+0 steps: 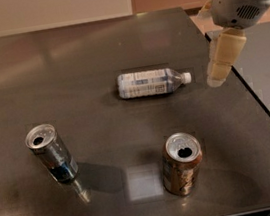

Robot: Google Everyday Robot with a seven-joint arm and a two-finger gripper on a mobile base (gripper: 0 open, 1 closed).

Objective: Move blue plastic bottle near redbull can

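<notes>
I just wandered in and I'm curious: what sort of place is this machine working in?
Probably an indoor office or lab test spot: a dark glossy table holds a clear blue-labelled plastic bottle lying down, a slim silver-and-blue can and a brown-gold can, with the robot's cream claw hovering near the bottle's cap.

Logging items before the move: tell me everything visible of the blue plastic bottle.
The blue plastic bottle is small, clear, with a pale blue-white label and a white screw cap on. It lies on its side mid-table, touching only the dark table. Its cap points toward the gripper, which hangs just beyond it, not touching.
</notes>
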